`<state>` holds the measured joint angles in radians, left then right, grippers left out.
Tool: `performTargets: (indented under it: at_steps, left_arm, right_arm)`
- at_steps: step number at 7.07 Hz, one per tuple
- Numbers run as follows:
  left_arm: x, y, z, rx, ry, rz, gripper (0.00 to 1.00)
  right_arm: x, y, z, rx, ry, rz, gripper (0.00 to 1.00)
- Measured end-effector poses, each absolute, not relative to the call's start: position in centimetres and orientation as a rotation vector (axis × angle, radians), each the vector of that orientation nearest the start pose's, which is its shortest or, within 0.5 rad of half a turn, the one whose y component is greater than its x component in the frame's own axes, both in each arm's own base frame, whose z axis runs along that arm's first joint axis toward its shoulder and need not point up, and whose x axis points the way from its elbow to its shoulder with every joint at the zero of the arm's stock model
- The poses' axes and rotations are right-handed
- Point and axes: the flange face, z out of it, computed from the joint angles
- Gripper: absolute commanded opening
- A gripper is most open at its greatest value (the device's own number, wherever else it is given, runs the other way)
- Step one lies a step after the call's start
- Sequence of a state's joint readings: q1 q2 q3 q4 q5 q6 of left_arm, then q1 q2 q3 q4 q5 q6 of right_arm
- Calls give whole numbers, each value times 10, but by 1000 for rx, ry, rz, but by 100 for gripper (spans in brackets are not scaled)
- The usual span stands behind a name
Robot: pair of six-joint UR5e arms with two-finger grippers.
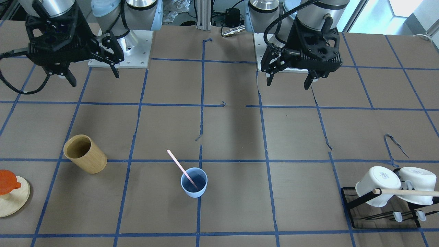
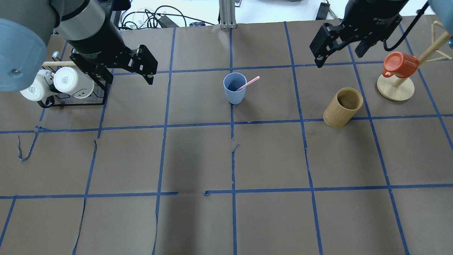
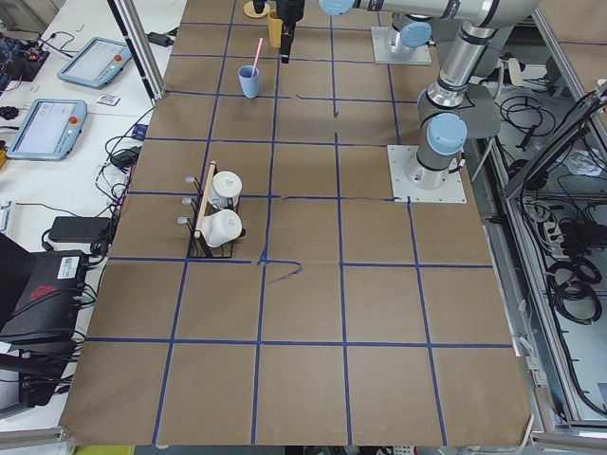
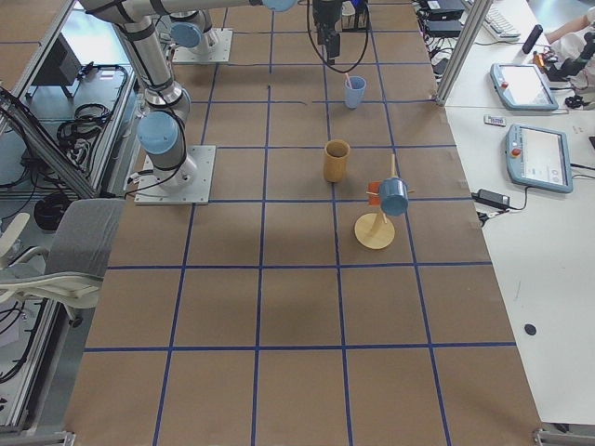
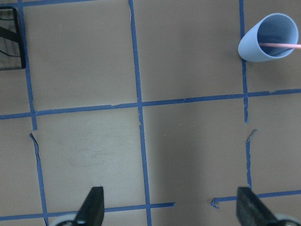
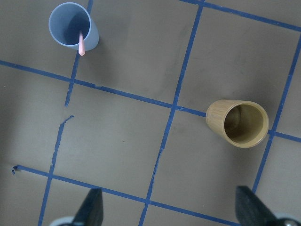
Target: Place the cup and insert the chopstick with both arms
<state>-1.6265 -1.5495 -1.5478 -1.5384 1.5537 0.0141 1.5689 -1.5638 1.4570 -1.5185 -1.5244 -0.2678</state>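
Cup (image 1: 194, 182) stands upright on the table (image 1: 240, 137), right on a blue tape line (image 1: 198, 212). Chopstick (image 1: 180, 167) is in the cup: lower end inside, resting against the rim, upper half sticking out and leaning toward the wooden cup's side.

Left gripper (image 1: 288, 84): fingers spread wide, nothing between them, holding nothing. It hangs above the table, well apart from the cup, back toward the robot base and off to the cup's mug-rack side. The left wrist view shows both fingertips far apart over bare paper, with the cup off in the far corner.

Right gripper (image 1: 95, 79): same story, fingers wide apart and empty. It is well apart from the cup, back toward the base on the cup's other side. Its wrist view has the cup and the wooden cup both ahead of the fingertips, neither touched.

Wooden cup (image 1: 85, 153): upright, well apart from the cup on the robot's right. Orange mug on its wooden stand (image 1: 8, 192) sits farther out that way. Mug rack (image 1: 356, 200) with two white mugs (image 1: 377, 185) sits well apart from the cup on the robot's left.
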Motion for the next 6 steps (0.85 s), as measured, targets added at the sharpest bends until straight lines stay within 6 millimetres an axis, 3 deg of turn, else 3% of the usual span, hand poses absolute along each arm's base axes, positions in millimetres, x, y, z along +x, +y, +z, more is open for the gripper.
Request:
performTargets:
  at_steps: [6]
  left_arm:
    - [-162,-482,514,114,3153,-122,100]
  right_arm:
    - [136,-510,516,-416,3071,-30,100]
